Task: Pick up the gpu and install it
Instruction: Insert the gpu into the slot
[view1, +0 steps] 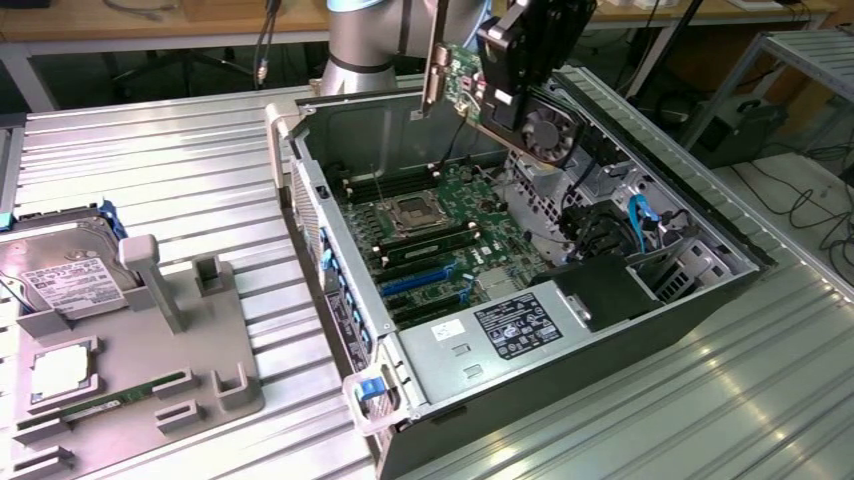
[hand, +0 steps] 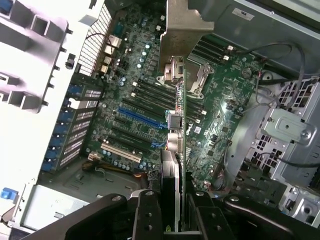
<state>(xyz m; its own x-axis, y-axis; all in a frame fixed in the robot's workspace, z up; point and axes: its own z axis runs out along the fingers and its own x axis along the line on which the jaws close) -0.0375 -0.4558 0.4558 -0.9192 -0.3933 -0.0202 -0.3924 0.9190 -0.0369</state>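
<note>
Exterior view, nearest first. Found a grey holder (view1: 174, 330) on the ribbed table (view1: 200, 160), at that view's left. Noted a RAM stick (view1: 114, 400) lying in a near groove of it and a drive (view1: 60, 275) resting at its far end.

Just beside the holder, toward the view's right: an open case (view1: 727, 245) lying on its side, interior facing up. Logged inside, at the near end, a supply (view1: 514, 325) bearing a black label. Beyond that, blue slots (view1: 414, 280), then the board (view1: 461, 215) with its socket (view1: 404, 210).

Higher and farther: observed the gpu (view1: 467, 80) off the table, hanging over the far end of the case, well clear of the board and tilted. Fan (view1: 550, 128) turned toward the near left; bracket (view1: 437, 70) upright at the card's end on the view's left. Not seated in any slot.

Confirmed the gripper (view1: 523, 80) clamped on the gpu from above, a finger on each face. Behind it, the arm (view1: 360, 50) rising at the far table edge.

Wrist view, checked along the card: gpu seen edge-on, pinched between the black fingers (hand: 147, 215), bracket at the far end, board below. Blue slot and white slot both apart from the card's edge.
</note>
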